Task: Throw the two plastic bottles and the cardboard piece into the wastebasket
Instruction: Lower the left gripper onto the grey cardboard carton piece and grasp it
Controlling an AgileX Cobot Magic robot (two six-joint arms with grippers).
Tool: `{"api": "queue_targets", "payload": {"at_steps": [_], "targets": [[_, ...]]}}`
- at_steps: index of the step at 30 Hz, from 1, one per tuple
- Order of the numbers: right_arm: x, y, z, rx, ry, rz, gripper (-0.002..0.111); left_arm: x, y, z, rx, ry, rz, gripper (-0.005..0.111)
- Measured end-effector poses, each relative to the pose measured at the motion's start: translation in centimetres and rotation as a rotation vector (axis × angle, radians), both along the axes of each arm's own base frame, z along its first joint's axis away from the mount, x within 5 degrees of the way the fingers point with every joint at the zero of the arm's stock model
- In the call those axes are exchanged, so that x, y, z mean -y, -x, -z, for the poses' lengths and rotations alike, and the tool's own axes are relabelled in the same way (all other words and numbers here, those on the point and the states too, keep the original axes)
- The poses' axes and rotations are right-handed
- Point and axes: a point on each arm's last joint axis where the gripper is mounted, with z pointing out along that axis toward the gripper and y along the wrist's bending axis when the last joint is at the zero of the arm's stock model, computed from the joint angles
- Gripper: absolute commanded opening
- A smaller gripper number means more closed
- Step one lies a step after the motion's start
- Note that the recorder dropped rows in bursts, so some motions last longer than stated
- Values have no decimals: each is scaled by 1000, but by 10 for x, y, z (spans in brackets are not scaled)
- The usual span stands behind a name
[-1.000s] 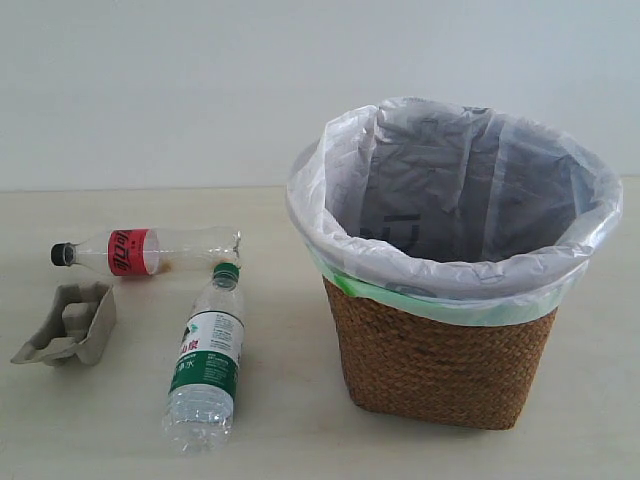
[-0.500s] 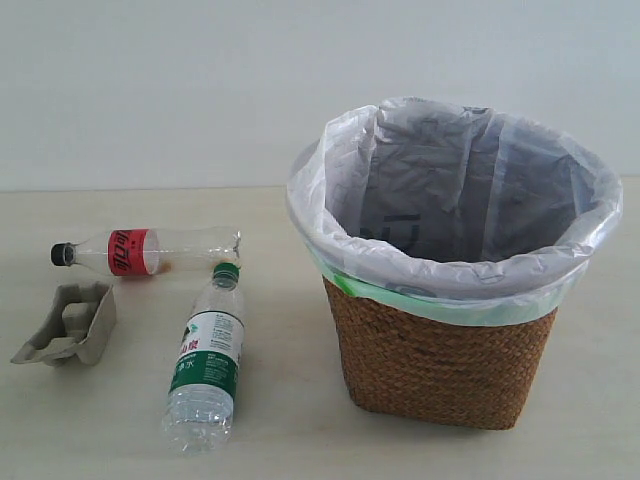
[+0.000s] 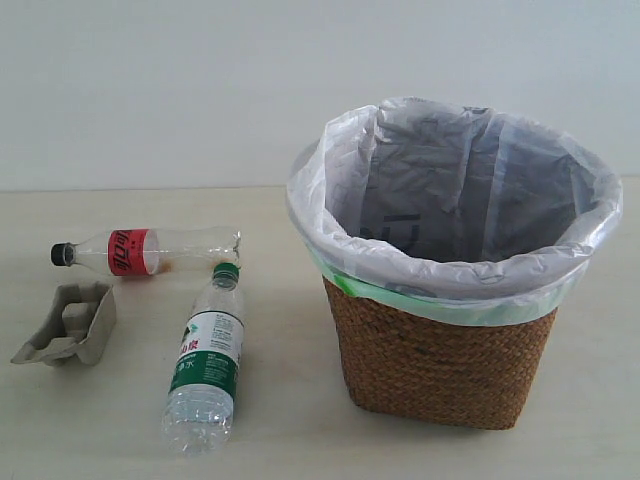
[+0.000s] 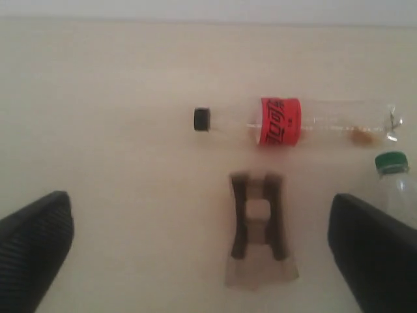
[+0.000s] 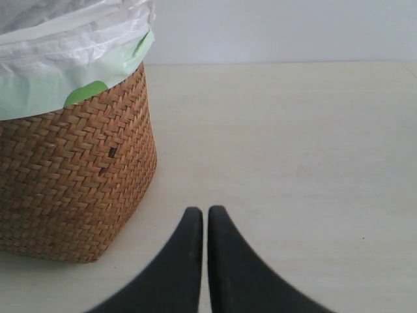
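The red-label bottle (image 3: 145,250) with a black cap lies on the table at the left; it also shows in the left wrist view (image 4: 293,122). The green-label bottle (image 3: 207,360) lies just in front of it, its green cap (image 4: 392,162) in the left wrist view. The cardboard piece (image 3: 68,324) sits at the far left (image 4: 258,228). The wicker wastebasket (image 3: 445,350) with its white bag stands at the right (image 5: 71,176). My left gripper (image 4: 202,251) hangs open above the cardboard piece. My right gripper (image 5: 205,215) is shut and empty beside the wastebasket. Neither gripper shows in the exterior view.
A pale wall rises behind the light wooden table (image 3: 290,300). The wastebasket's bag (image 3: 450,190) flares wide over the rim.
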Motion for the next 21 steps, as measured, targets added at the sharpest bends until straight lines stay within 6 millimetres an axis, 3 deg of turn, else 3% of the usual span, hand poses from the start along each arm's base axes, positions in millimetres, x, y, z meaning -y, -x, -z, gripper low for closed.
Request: {"api": "queue_targets", "payload": {"at_steps": [10,21], "targets": [[0,0,0,0,0,0,0,12,-45,68,-238,74,143,108],[0,0,0,0,0,0,0,14,-74,132,-387,99,189,108]]}}
